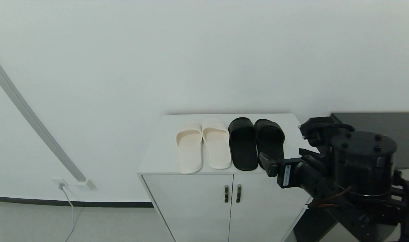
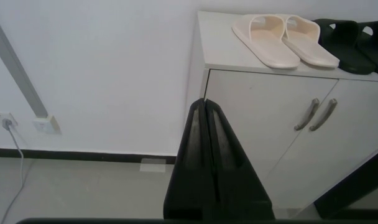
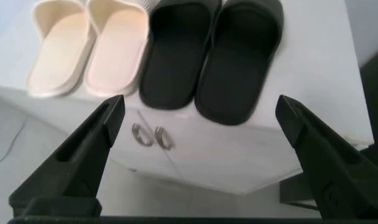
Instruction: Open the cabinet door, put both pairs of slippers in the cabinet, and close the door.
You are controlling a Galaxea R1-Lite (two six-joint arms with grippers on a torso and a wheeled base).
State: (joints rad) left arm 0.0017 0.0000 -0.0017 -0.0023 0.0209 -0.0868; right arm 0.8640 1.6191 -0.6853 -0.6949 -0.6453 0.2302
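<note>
The right gripper [image 3: 201, 106], fingers spread wide and holding nothing, hangs just off the cabinet's [image 1: 157, 158] front right corner, above its two shut doors [image 1: 191, 208] and two handles [image 1: 226, 193], with the two black slippers [image 1: 243, 144] right beyond it; a white label [image 1: 287, 174] on its wrist has print too small to read. The left gripper [image 2: 205, 107], fingers pressed together, sits low off the cabinet's front left corner. Four slippers line the cabinet's front edge, toes toward the wall [image 1: 204, 50]: two cream slippers [image 1: 189, 148] left, black ones right.
</note>
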